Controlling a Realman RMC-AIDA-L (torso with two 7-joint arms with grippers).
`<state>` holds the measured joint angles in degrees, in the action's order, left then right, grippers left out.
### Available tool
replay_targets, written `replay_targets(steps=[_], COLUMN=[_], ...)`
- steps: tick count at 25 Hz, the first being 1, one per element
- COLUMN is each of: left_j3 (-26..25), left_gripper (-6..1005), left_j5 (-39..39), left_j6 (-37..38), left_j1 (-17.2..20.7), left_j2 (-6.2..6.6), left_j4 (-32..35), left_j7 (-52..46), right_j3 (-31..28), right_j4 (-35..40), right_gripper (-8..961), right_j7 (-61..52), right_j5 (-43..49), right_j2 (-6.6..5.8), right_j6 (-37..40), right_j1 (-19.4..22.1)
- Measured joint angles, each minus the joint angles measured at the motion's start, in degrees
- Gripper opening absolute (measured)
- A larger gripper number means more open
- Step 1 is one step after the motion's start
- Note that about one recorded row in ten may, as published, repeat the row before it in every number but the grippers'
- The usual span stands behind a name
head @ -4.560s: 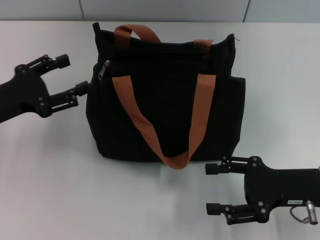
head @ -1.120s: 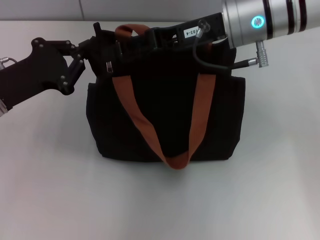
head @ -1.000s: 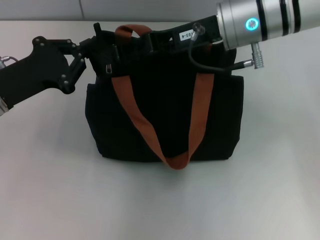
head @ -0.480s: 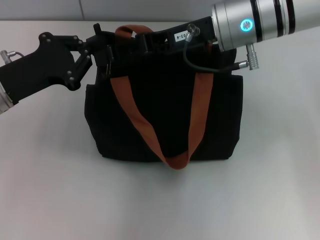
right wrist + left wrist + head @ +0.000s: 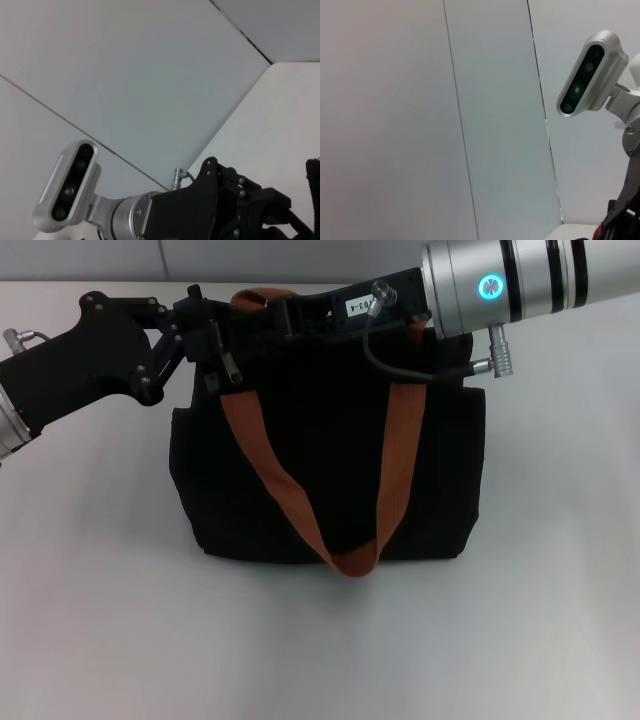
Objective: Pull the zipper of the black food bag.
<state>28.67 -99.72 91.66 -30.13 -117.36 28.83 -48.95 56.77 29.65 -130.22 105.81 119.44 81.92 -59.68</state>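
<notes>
The black food bag (image 5: 330, 470) stands on the white table, one of its two orange-brown straps (image 5: 270, 470) hanging down the front. The zipper pull (image 5: 226, 362) hangs tilted at the bag's top left corner, with only a little silver showing. My left gripper (image 5: 197, 326) comes in from the left, its fingers drawn together on that top left corner, just above the pull. My right gripper (image 5: 262, 320) reaches from the right across the bag's top edge. Its fingertips blend into the black fabric close to the zipper track.
The white table (image 5: 120, 620) lies in front of and beside the bag. The grey wall runs behind it. The right wrist view shows my left arm's black gripper body (image 5: 225, 205) and my left wrist camera (image 5: 70, 185). The left wrist view shows wall panels and the right wrist camera (image 5: 590, 75).
Both arms came from their outer positions to the bag's top. Over the last second the right gripper slid left along the top edge, and the zipper pull's lower end swung right.
</notes>
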Motion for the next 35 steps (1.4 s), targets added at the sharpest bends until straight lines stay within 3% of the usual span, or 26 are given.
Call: replay_targets(steps=[21,32,35], left_j3=[-0.01,0.14,0.21], left_gripper=[19,19,19], left_j5=[0.59,0.59,0.59], left_j6=[0.34,0.96,1.06], left_j1=[0.06,0.08,0.09], left_j2=[-0.16,-0.28,-0.27], left_j4=[0.0,0.0,0.0], left_j7=[-1.42,-1.51,-1.51], right_j3=[1.39,2.75,2.93], right_j4=[-0.14,-0.74,-0.74], right_gripper=[745,294,283], right_j7=[-0.08,-1.08,-1.12], right_j5=[0.44,0.49,0.5], right_j2=[-0.1,-0.2,-0.25], right_j6=[-0.73,-2.54,-2.89], right_j1=[0.22,0.42,0.43])
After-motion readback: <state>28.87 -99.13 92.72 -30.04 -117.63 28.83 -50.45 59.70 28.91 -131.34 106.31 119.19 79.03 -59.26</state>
